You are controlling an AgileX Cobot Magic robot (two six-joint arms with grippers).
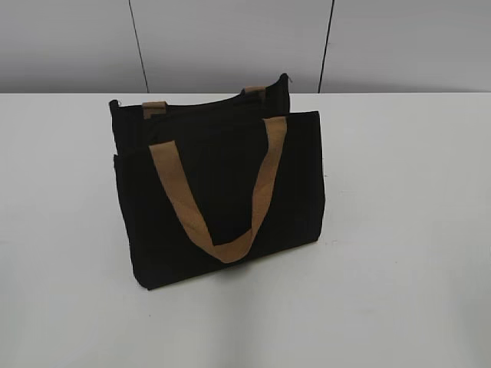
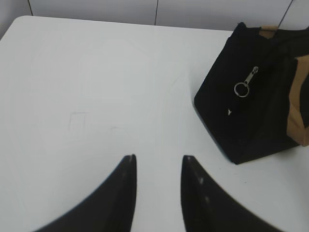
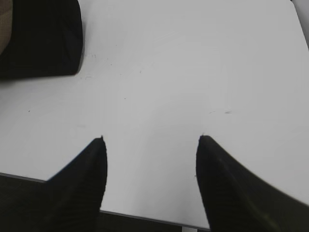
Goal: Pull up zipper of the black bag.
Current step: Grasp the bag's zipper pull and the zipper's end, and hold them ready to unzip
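Observation:
The black bag stands upright on the white table, with a tan handle hanging down its front. The zipper track runs along the bag's top edge. In the left wrist view the bag is at the upper right, and the silver zipper pull with a ring hangs on its end face. My left gripper is open and empty, left of the bag. My right gripper is open and empty near the table's front edge; the bag's corner is at the upper left.
A grey panelled wall stands behind the table. The table's front edge shows under my right gripper. No arm shows in the exterior view.

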